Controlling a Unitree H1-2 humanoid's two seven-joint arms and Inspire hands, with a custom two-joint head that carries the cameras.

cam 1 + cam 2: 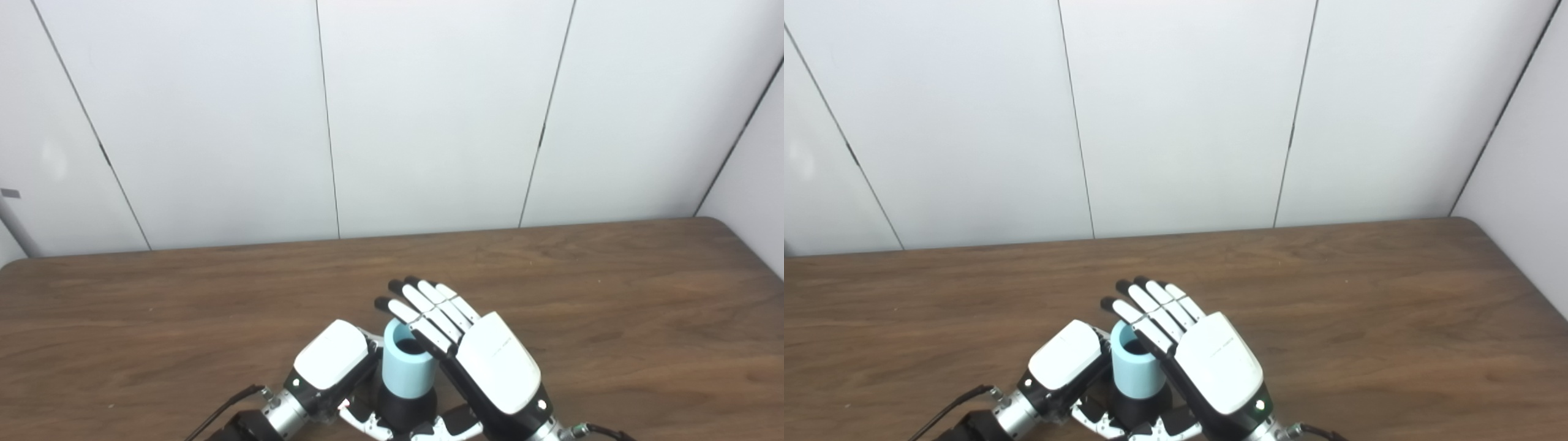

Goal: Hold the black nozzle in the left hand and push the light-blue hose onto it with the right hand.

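Hose [407, 367], light blue, stands upright near the counter's [612, 294] near edge, about midway along it, open end up. Its lower end sits on the black nozzle [405, 411], which shows as a dark collar just beneath.

Left hand [331, 358] sits against the hose's left side, back of the hand up, fingers curled down out of sight around the nozzle area; whether they clamp the nozzle itself cannot be told, though pale fingertips [361, 422] show at its base.

Right hand [484, 361] is on the hose's right side, fingers [422, 309] straight and close together, reaching over the hose's far rim. Palm looks flat against the hose, not wrapped round it; holding nothing.
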